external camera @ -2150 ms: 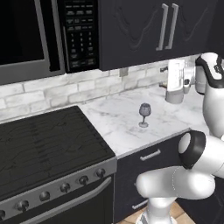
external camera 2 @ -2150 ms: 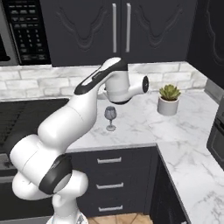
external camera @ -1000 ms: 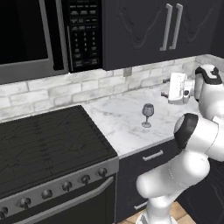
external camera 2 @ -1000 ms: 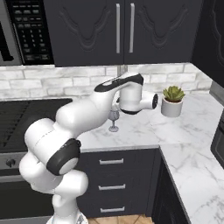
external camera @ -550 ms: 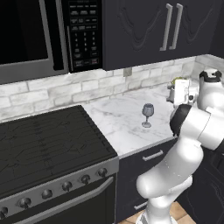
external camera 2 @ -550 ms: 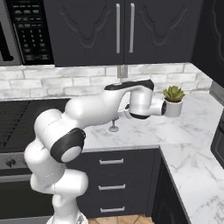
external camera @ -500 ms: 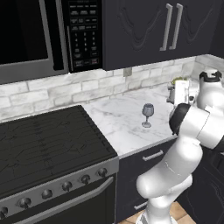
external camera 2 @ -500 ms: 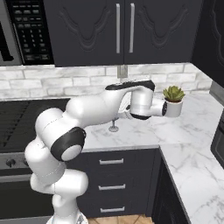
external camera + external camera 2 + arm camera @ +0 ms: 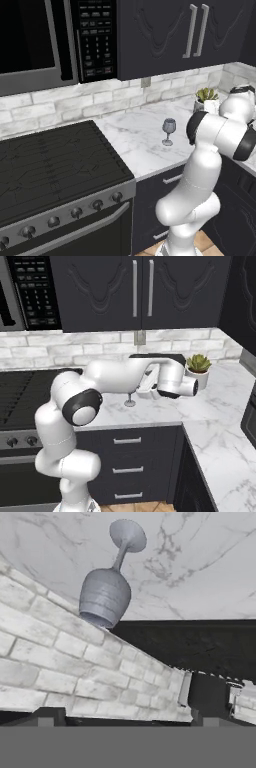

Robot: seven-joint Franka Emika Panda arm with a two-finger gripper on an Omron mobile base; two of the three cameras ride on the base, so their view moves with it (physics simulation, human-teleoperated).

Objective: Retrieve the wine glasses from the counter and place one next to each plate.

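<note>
**Desk:** What have you got, and why is the hand rolled over like that?

**Me:** One wine glass stands upright on the counter, well in from the front edge, between the stove and a potted plant. In the hand view it appears upside down, foot at the top and bowl below, with the brick backsplash under it. So I read the wrist as inverted and levelled to look along the marble at the glass from its side. My judgement is that this suits a sideways grab at the bowl or stem, not one from above.

**Desk:** Gripper?

**Me:** The gripper is spread wide with nothing between the tips. The fingertips barely rise at the bottom of the hand view.

**Desk:** How does the glass sit to it?

**Me:** Ahead of the tips and apart from them, off toward the left of centre in that view. From the right base view the hand hangs above the counter between glass and plant, the foot showing just beneath the forearm.
</note>
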